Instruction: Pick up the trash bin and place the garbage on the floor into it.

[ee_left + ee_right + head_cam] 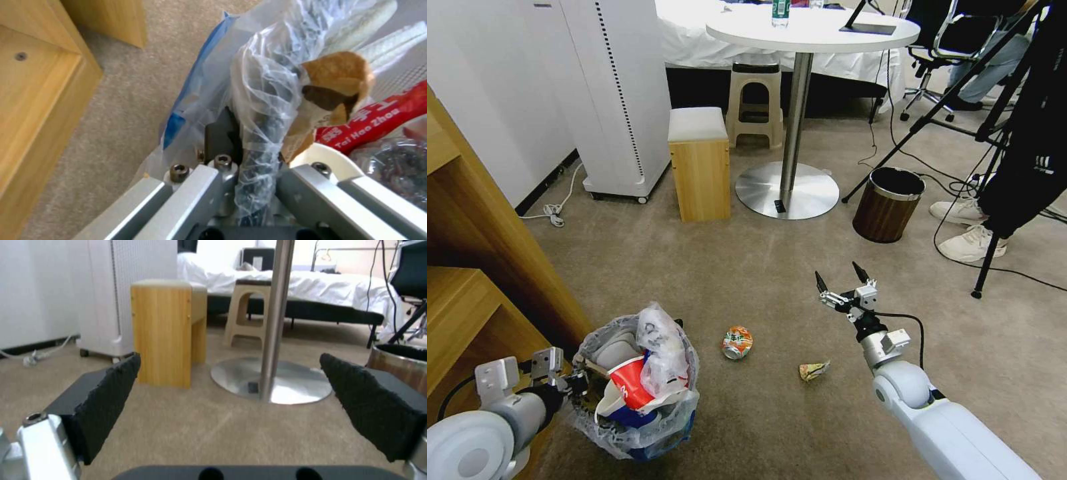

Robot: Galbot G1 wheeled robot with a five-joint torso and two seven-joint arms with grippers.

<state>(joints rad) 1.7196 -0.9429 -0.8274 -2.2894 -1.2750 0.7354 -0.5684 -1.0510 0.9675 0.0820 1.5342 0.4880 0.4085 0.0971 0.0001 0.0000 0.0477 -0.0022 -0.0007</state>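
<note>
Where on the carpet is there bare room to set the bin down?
Open floor lies between the wooden stool, the crushed can and the right gripper. It is crowded near the trash bin, held by the left gripper, beside the can.

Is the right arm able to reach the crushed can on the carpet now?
Probably yes. The right gripper hangs open and empty above bare carpet, and nothing lies between it and the crushed can. The left gripper holds the trash bin.

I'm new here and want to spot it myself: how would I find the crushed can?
Start at the bag-lined trash bin held at the robot's left. On the beige floor just beside it lies the crushed can, orange and green, rounder than the flat yellowish wrapper farther right.
</note>
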